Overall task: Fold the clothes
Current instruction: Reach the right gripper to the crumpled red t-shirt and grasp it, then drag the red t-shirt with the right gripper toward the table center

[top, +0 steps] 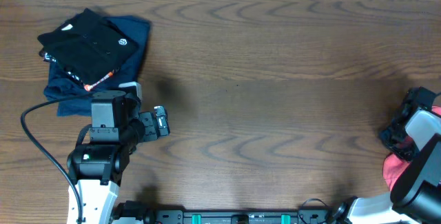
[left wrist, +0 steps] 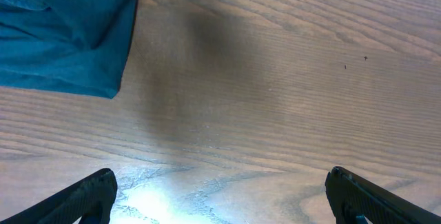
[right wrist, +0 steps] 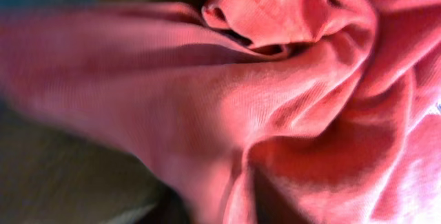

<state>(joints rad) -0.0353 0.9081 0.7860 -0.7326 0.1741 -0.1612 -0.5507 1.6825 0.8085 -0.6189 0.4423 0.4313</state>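
Here, my left fingers (top: pixel 160 121) stand spread wide over the bare bench (top: pixel 275 58), touching nothing. They are near the navy folded garment (left wrist: pixel 62 38), which carries the black folded garment (top: pixel 86 45) at the far left. My right fingers (top: pixel 398 133) hang at the bench's right edge, close against the crumpled coral-red T-shirt (right wrist: pixel 275 114); its folds fill that wrist's view, and I cannot tell whether they are gripping it.
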